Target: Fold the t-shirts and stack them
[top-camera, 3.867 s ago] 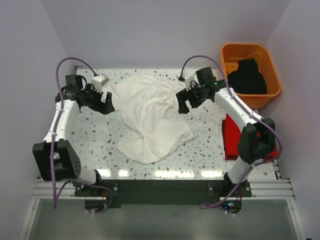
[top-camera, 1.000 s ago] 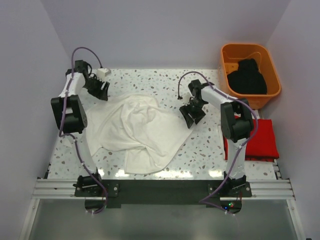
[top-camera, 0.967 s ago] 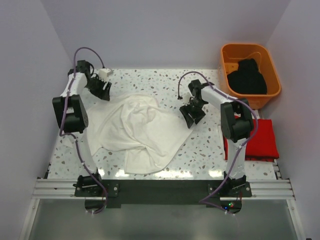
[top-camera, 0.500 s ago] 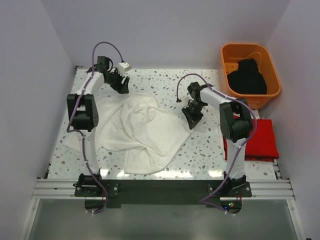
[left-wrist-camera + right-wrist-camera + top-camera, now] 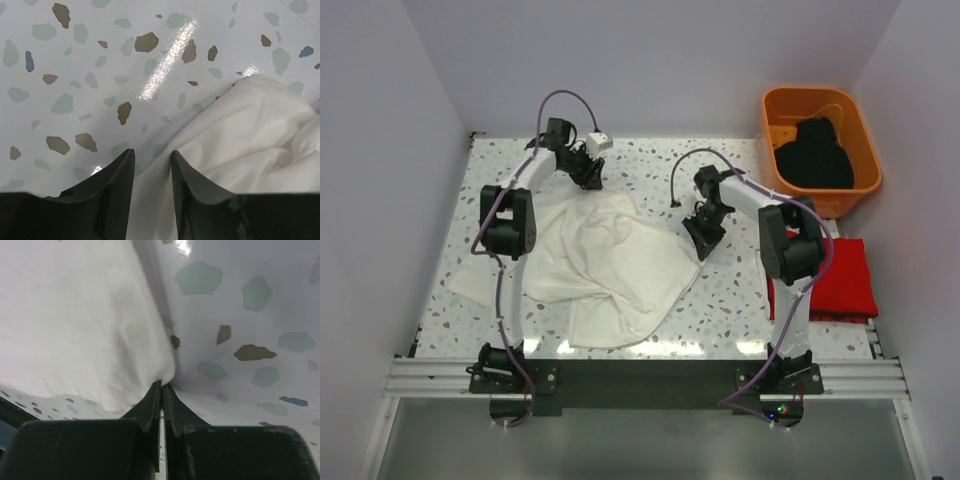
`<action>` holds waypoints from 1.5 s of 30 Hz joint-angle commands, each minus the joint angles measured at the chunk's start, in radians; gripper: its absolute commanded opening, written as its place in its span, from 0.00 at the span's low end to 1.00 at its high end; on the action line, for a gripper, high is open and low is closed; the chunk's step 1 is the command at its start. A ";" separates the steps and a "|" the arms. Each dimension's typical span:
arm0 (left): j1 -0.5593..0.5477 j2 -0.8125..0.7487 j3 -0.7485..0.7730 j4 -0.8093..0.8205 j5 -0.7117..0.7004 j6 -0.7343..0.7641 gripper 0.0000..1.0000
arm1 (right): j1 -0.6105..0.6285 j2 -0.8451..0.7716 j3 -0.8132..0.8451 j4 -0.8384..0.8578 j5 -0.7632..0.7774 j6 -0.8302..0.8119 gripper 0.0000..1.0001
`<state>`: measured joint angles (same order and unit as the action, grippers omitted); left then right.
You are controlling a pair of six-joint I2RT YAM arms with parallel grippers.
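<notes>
Progress: about one of three done, by my read.
- Red shirt: looks folded, a flat rectangle at the right edge of the table, partly hidden behind the right arm. Probably the base of the stack.
- White shirt: mid-table, opened out but rumpled. Creases run across it and the near hem is bunched. No fold made yet, and it needs flattening first.
- Black shirt: a crumpled heap in the orange tub, untouched.
- Left to do: flatten and fold white, put it on red, then pull black out and repeat.

Pincers:
- Right pincer: fingers closed, pinching the right-hand edge of the white shirt. The wrist view shows cloth puckered into the tips, low at the table.
- Left pincer: fingers slightly parted, holding nothing. It sits over the far edge of the white shirt, where the hem meets bare table. Cloth shows through the gap but isn't clamped.

Materials:
- Shirts: soft matte cotton that's limp and holds wrinkles. An edge pinch will drag the rest along, not lift it clean.
- White is thin enough to show soft shadowed ridges. Its corner in the left wrist view is rounded and doubled over.
- Table: glossy terrazzo, pale with grey, brown and blue chips, and strong glare streaks. It looks slick, so cloth should slide easily.
- Tub: rigid plastic, rounded rectangle, off the far right corner of the table.
</notes>
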<state>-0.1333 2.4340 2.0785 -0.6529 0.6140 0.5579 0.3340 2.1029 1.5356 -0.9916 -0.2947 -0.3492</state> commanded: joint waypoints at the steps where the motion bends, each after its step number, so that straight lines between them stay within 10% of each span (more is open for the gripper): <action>1: 0.003 0.016 0.071 0.016 0.016 0.028 0.37 | -0.061 -0.012 0.064 -0.012 0.080 -0.042 0.00; 7: 0.004 -0.009 0.106 -0.013 0.058 0.079 0.00 | -0.131 0.065 0.279 -0.097 0.112 -0.088 0.00; 17: 0.096 -0.415 -0.207 0.233 0.188 0.037 0.00 | -0.136 -0.023 0.405 -0.182 0.109 -0.214 0.00; 22: 0.198 -0.743 -0.551 -0.116 0.274 0.596 0.00 | -0.087 -0.220 0.146 -0.225 0.048 -0.327 0.00; 29: 0.498 -0.977 -1.096 -0.386 0.043 1.147 0.01 | 0.045 -0.366 -0.265 -0.142 0.028 -0.375 0.00; 33: 0.656 -0.989 -1.167 -0.445 0.023 1.324 0.33 | 0.077 -0.370 -0.327 -0.144 0.028 -0.398 0.00; 39: 0.653 -0.914 -0.996 -0.469 0.231 1.077 0.53 | 0.091 -0.304 -0.305 -0.143 0.023 -0.396 0.00; 45: 0.440 -0.743 -0.758 -0.059 0.141 0.294 0.57 | 0.091 -0.271 -0.249 -0.148 0.026 -0.396 0.00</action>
<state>0.3870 1.6081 1.2198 -0.9276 0.7456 1.2919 0.4198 1.8286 1.2369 -1.1400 -0.2527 -0.7238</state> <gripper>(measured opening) 0.571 0.014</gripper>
